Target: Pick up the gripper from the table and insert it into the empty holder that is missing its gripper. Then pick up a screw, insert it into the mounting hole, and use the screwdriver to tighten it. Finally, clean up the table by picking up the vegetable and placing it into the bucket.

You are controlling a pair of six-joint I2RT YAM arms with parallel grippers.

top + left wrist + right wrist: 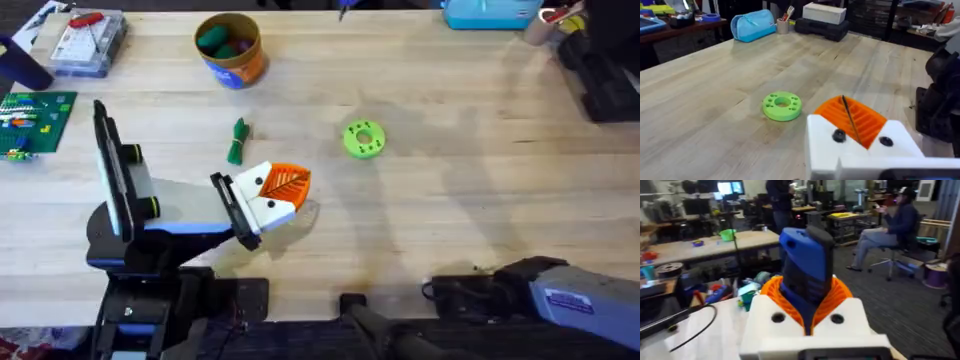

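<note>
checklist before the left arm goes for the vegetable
1. Vegetable free to grab: ok. The green vegetable lies alone on the table.
2. Bucket ready: ok. The bucket stands upright and open, with items already inside.
3. Left pincer open for a grasp: not ok. Its orange fingers are together.
4. Right arm out of the way: ok. It is raised high above the table, and the right pincer is shut on the screwdriver.
5. Path clear: ok. The green disc lies off to the side, away from the line to the bucket.
6. Screw tightened: cannot tell.
</note>
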